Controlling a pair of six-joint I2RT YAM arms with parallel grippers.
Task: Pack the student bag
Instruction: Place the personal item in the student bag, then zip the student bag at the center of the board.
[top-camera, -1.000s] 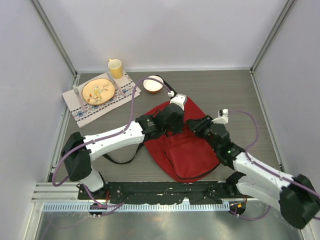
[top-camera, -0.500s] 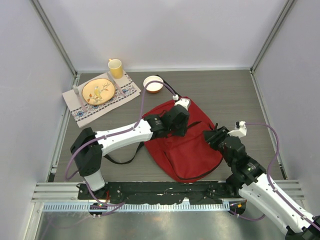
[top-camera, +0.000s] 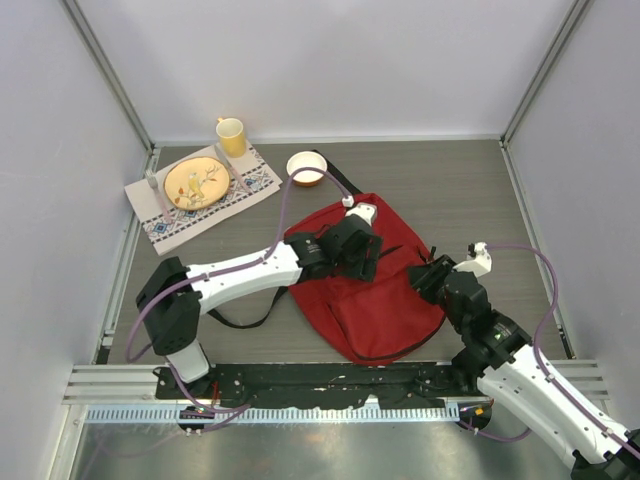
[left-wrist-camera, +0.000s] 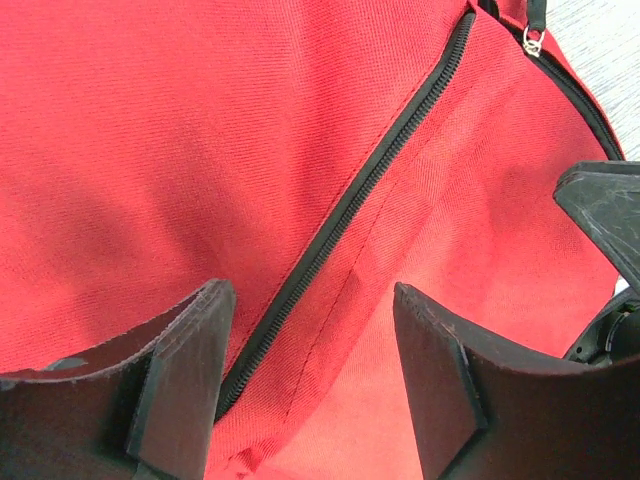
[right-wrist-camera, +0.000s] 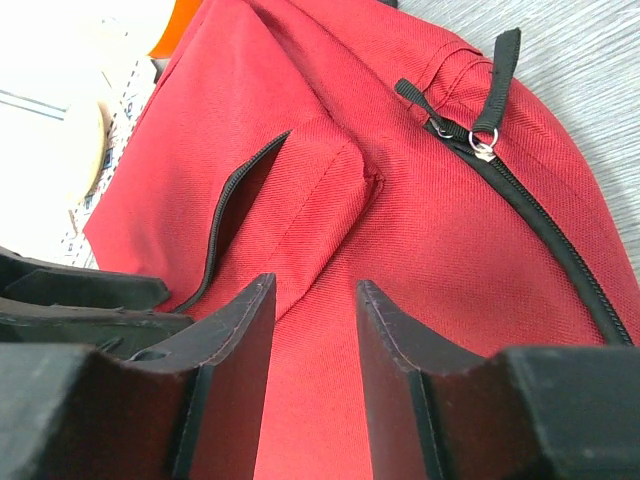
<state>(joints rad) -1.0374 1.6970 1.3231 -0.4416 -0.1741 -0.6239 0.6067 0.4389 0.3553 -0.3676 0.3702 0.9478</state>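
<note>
While the red bag (top-camera: 365, 290) lies flat mid-table, the L gripper (left-wrist-camera: 315, 385) hangs over its front zip (left-wrist-camera: 340, 215) w/ jaws wide and empty; the R gripper (right-wrist-camera: 315, 330) at the bag's right edge has jaws part open, holding nothing. Judged step: working the zips; the pull tab (right-wrist-camera: 483, 145) sits at a closed main zip, so either opening to load or finished. Placemat w/ plate (top-camera: 195, 182), mug (top-camera: 231, 135), bowl (top-camera: 306, 167) stand well apart, blocking nothing.

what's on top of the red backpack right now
The left gripper hovers open over the red backpack, above its black zipper. The bag's inside is hidden by fabric.
</note>
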